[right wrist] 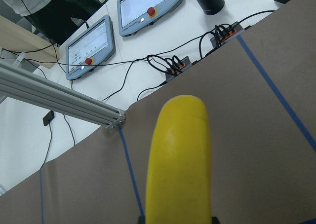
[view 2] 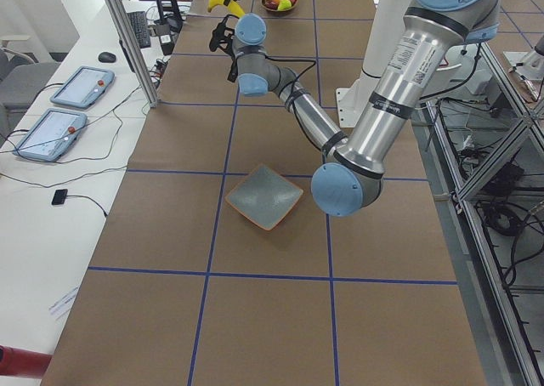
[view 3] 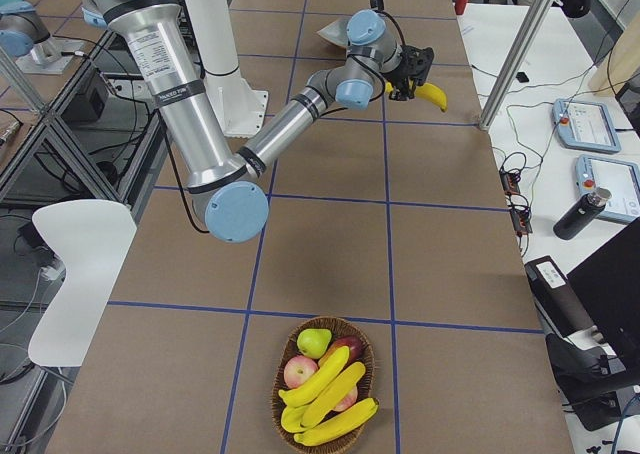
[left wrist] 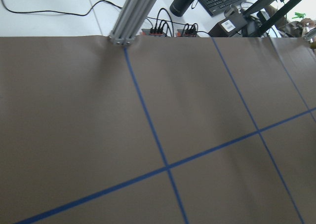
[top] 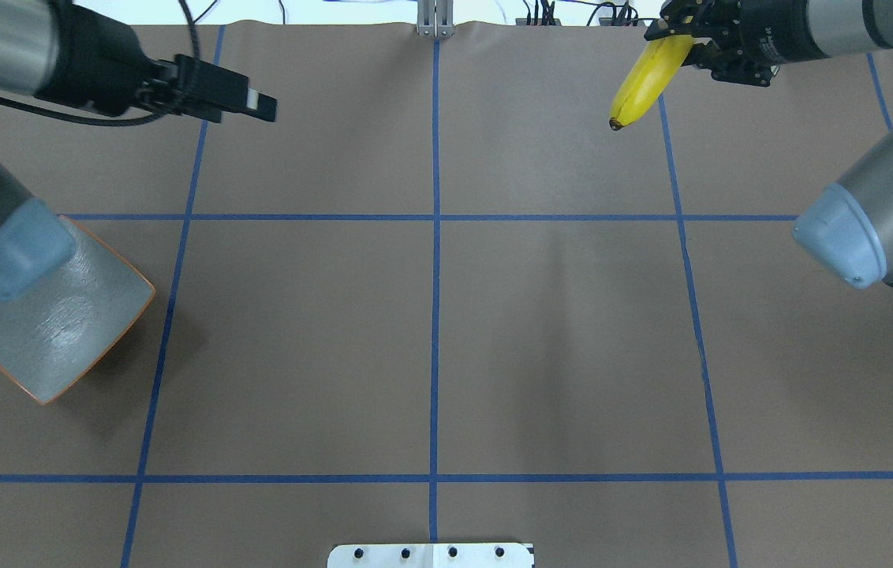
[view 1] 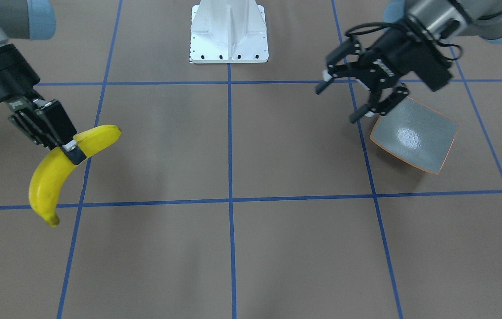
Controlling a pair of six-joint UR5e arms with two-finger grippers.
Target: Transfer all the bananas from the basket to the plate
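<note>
My right gripper (view 1: 75, 149) is shut on a yellow banana (view 1: 56, 177) and holds it in the air above the table, stem end down. They show at the top right of the overhead view (top: 644, 83), and the banana fills the right wrist view (right wrist: 180, 160). Three more bananas (view 3: 335, 399) lie in the wicker basket (view 3: 350, 324). The grey-green plate (view 1: 415, 137) with an orange rim lies empty on the table's left side (top: 52, 331). My left gripper (view 1: 336, 105) is open and empty, raised in the air apart from the plate.
The basket also holds apples (view 3: 300, 371) and a pear (view 3: 314, 342). The robot's white base (view 1: 229, 33) stands at the table's middle edge. A metal post (top: 435, 20) stands at the far edge. Blue tape lines cross the brown table.
</note>
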